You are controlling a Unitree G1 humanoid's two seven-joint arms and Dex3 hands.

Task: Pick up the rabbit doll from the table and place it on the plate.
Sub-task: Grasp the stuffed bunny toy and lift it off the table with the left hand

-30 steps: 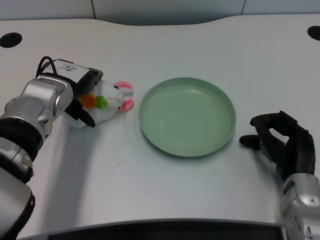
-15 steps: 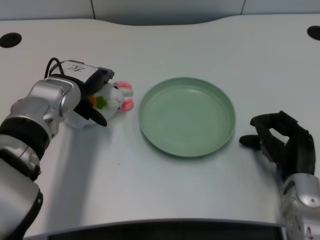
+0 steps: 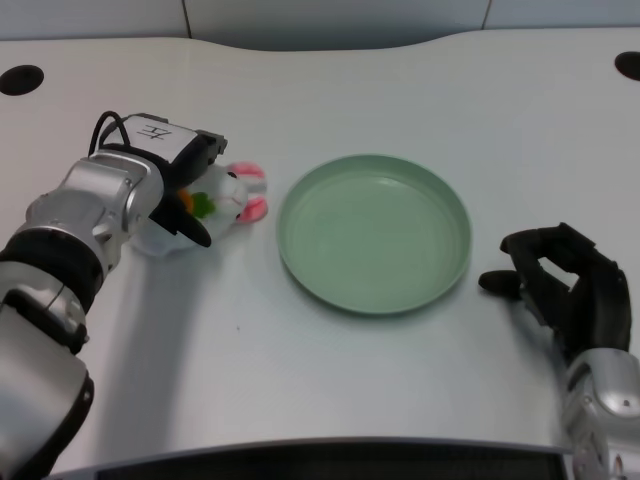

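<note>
1. The counter (image 3: 330, 380) carries everything
2. The plate (image 3: 374, 232) lies bare, awaiting the doll
3. The left robot hand (image 3: 178, 190) covers the doll; whether it grips cannot be told
4. The doll (image 3: 228, 197) lies left of the plate

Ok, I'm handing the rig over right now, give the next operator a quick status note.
Left hand: down over the rabbit doll, fingers around it; a firm grip can't be confirmed from the head view.
Rabbit doll: lying on the white table, left of the green plate and apart from its rim.
Plate: nothing on it.
Done: reach to the doll.
Left: secure the grip, lift, carry right, set the doll on the plate.
</note>
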